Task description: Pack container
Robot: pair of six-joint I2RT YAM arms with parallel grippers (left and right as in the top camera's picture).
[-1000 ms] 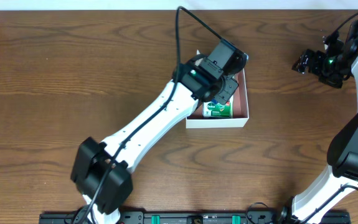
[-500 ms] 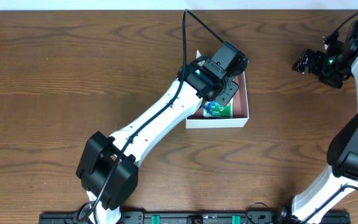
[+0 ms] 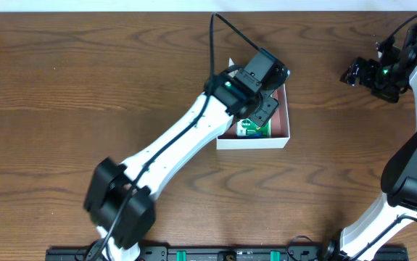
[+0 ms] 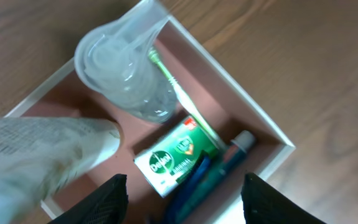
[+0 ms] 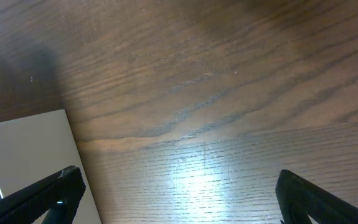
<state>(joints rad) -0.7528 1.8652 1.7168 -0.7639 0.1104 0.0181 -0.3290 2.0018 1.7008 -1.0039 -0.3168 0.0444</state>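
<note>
The container (image 3: pixel 281 138) is a shallow white-walled box with a pink-brown floor, at mid-table. My left gripper (image 3: pixel 263 109) hovers over it, partly open and still opening. In the left wrist view, the container (image 4: pixel 256 115) holds a clear plastic pouch (image 4: pixel 126 68), a green toothbrush (image 4: pixel 177 93), a green packet (image 4: pixel 174 157) and a blue-green tube (image 4: pixel 225 167). A blurred white item (image 4: pixel 35 155) lies at the left. The left gripper (image 4: pixel 185 208) stands above the packet and tube. My right gripper (image 3: pixel 355 72) is open at the far right, away from the container.
The right gripper (image 5: pixel 182 199) hangs over bare wooden tabletop. A flat white surface (image 5: pixel 29 152) shows at the lower left of the right wrist view. The left arm (image 3: pixel 172 152) stretches diagonally across the table from the front edge to the box.
The left gripper's jaws have gone from shut to partly open above the container, and the arm has shifted slightly. The right arm has not moved.
</note>
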